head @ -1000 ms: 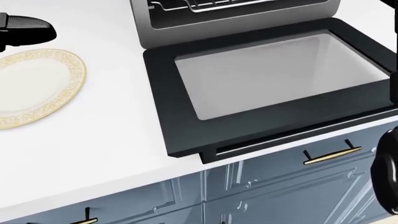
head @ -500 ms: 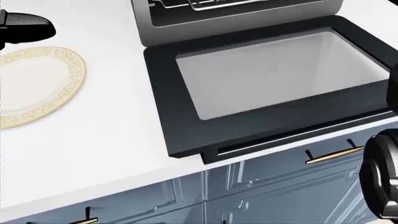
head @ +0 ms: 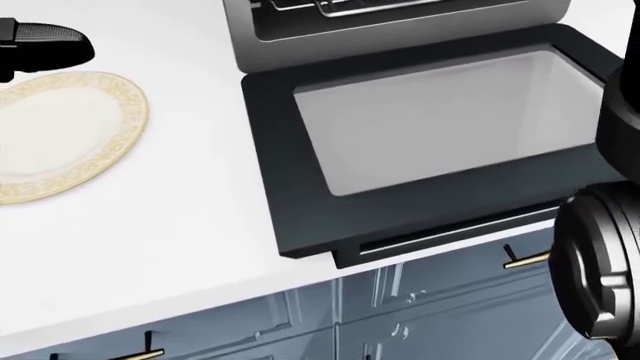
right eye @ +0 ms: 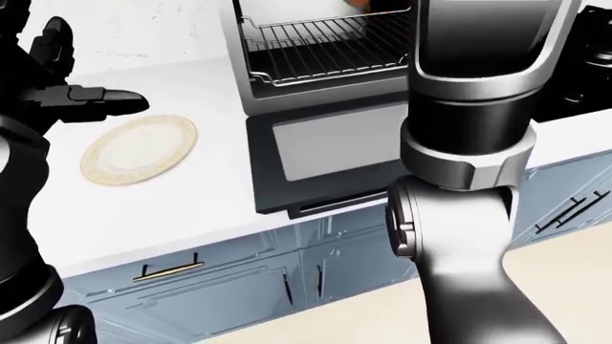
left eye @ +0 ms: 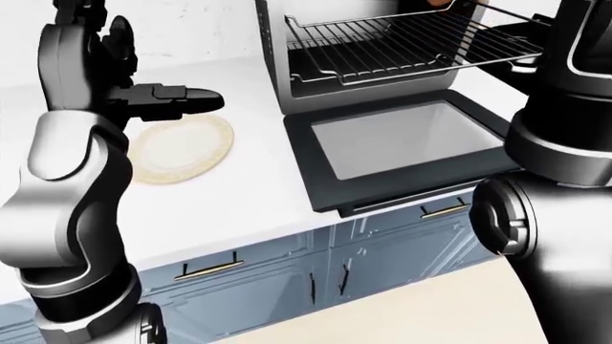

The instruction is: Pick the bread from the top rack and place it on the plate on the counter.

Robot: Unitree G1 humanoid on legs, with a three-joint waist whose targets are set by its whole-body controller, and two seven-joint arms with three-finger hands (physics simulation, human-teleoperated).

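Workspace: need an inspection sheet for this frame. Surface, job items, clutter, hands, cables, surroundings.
Surface: white counter, bare around the plate.
Job's things: plate empty, at the left of the oven; oven door folded down flat; rack pulled out; only an orange sliver at the top edge, above the rack, possibly the bread.
Clutter: nothing seen.
Grippers: left hand over the plate's upper edge, fingers extended, holding nothing; right hand not in view, its arm reaches toward the oven.
Cables: nothing seen.
Surroundings: blue cabinets with brass handles below the counter; beige floor.
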